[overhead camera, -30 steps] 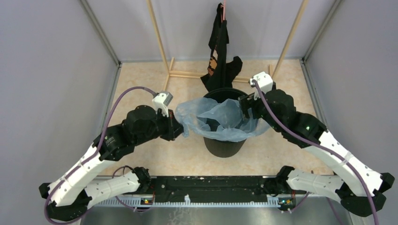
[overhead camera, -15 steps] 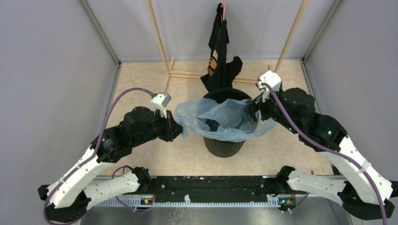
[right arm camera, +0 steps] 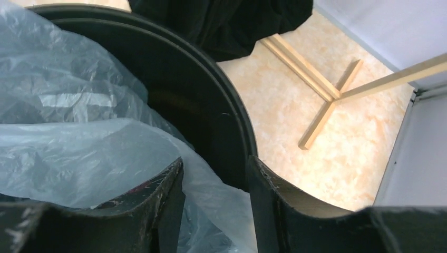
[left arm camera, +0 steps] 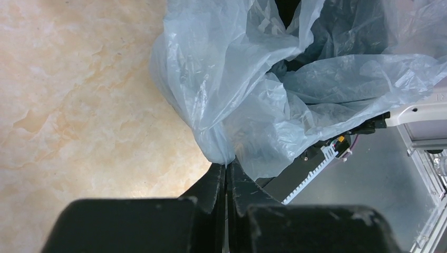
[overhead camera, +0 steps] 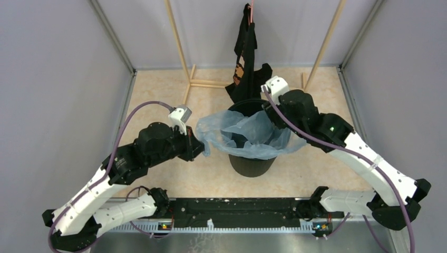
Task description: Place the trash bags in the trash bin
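The bag is draped across the bin, centre frame, for lining. Its edge is clamped by the left gripper. The right gripper is spread at the rim, where film must next be pinched.

Left arm, right arm showing white shells, black joint housings. Purple cable running along each. Green light glowing on right one. Jaws black, scuffed.
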Robot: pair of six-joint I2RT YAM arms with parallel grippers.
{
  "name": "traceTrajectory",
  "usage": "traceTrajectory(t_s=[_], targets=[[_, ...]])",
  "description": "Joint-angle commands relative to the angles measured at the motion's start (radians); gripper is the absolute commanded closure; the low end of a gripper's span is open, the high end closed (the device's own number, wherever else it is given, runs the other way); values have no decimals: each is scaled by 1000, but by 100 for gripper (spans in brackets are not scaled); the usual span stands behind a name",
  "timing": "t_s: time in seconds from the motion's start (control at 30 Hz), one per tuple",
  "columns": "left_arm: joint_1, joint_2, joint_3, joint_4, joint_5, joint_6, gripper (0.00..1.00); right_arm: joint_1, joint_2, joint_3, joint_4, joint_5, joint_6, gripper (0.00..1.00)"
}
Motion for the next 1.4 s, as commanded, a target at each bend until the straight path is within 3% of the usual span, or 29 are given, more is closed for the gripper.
traceTrajectory(t_s=[0.0, 0.07, 0.27, 0.43, 0.67, 0.83, 0.93, 1.0, 1.23, 1.37], targets=[[2, -13, -29, 25, -13, 5, 99, -6, -98, -24, 119, 74, 71, 55], [2, -10, -42, 18, -17, 8, 99, -7, -131, -37, 146, 60, 83, 63], [2, -12, -58, -2, -20, 14, 100, -65, -110, -63, 177, -12, 128, 100], [2, -24, -83, -20, -71, 2, 99, -109, -101, -94, 242, 25, 167, 100], [2, 0, -143, 80, -156, 16, 98, -162, -51, -98, 349, -20, 172, 100], [2, 97, -73, 5, -319, 48, 97, -219, -1, -90, 380, -68, 175, 100], [2, 117, -31, -46, -363, 45, 86, -231, 9, -95, 375, -90, 179, 100], [1, 99, -2, -61, -300, 75, 74, -231, -2, -98, 360, -112, 182, 100], [2, 14, 211, -137, -124, 194, 14, -231, -97, -150, 297, -192, 204, 100], [2, 86, 332, -48, -30, 308, 2, -230, -124, -166, 289, -234, 231, 100]])
